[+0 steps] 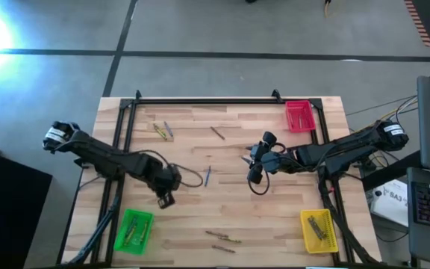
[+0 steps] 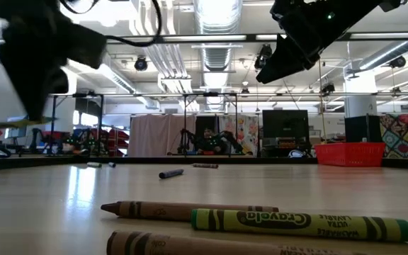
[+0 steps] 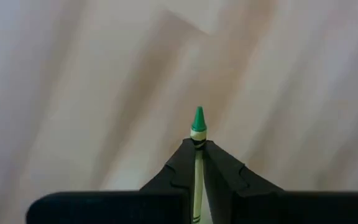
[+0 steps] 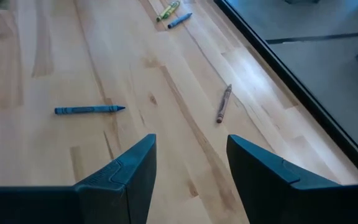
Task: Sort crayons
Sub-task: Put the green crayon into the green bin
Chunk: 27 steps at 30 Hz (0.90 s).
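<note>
Green crayon (image 3: 197, 134) clamped in left gripper (image 1: 165, 199), carried above table near green tray (image 1: 134, 230); drop into tray judged next; right gripper (image 1: 255, 173) spread, empty, mid-table; blue crayon (image 4: 89, 109) loose.

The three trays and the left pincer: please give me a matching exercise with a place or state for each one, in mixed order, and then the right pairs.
Column one:
1. red tray
2. green tray
3. yellow tray
4. left pincer

Column two:
A. near edge of the table, on the left arm's side
B. shut on a green crayon
C. far corner, on the right arm's side
D. near corner, on the right arm's side

Pairs: 1-C, 2-A, 3-D, 4-B
</note>
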Each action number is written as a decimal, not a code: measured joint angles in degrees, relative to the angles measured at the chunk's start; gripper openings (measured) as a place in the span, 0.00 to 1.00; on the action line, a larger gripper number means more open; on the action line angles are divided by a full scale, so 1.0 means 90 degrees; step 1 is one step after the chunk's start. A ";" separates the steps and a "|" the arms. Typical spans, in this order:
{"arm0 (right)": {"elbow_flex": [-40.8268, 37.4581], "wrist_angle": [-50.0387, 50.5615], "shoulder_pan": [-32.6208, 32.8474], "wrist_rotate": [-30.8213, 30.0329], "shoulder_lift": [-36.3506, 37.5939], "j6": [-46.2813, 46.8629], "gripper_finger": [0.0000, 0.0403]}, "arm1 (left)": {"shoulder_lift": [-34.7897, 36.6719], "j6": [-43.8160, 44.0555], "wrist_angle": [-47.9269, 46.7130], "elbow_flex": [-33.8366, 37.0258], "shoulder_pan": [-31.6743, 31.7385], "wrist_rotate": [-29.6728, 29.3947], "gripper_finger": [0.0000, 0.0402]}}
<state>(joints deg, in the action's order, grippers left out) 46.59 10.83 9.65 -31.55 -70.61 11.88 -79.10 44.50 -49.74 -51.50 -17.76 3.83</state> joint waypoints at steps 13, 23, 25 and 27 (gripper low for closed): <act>0.0000 -0.0024 -0.0174 -0.0002 0.0000 -0.0005 0.46 | 0.0025 0.0816 -0.0238 -0.0024 -0.1467 0.2255 0.01; 0.0000 -0.0076 -0.0414 -0.0005 0.0000 0.0141 0.46 | -0.0053 0.1398 0.0640 0.0400 -0.1914 0.2420 0.01; 0.0000 -0.0076 -0.0424 -0.0006 0.0000 0.0171 0.46 | -0.0060 0.1420 0.0644 0.0479 -0.1914 0.2364 0.02; 0.0000 -0.0081 -0.0426 -0.0007 0.0000 0.0175 0.46 | -0.0060 0.1451 0.0644 0.0559 -0.1911 0.2352 0.04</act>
<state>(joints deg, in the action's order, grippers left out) 46.59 10.10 5.82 -31.62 -70.61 13.45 -79.64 57.56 -43.94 -46.47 -34.96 25.00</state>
